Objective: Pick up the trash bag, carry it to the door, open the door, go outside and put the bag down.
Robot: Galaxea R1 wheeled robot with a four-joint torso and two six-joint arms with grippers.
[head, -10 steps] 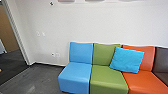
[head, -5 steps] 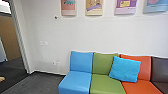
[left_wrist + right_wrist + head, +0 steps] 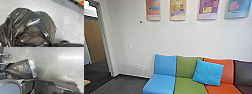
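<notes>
The black trash bag (image 3: 31, 27) looms large and close in the left wrist view, glossy and creased, with folds drawn together toward its lower part. In the right wrist view the dark bag (image 3: 21, 69) appears beside the robot's own body, narrowing at one end and edged by a whitish, crinkled strip at the other. Where it is gripped cannot be made out. A doorway with a pale frame (image 3: 105, 42) stands at the left of the head view, dark floor and a brown panel beyond it.
A row of joined seats runs along the wall: blue (image 3: 165, 65), green (image 3: 187, 67), orange (image 3: 229, 70) and dark brown (image 3: 244, 72). A bright blue cushion (image 3: 208, 72) leans on them. Several posters (image 3: 177, 10) hang above. Grey floor (image 3: 129, 83) lies between seats and doorway.
The head camera's view has tilted upward, bringing the posters into sight and setting the seats lower in the picture. The seats and cushion keep their places.
</notes>
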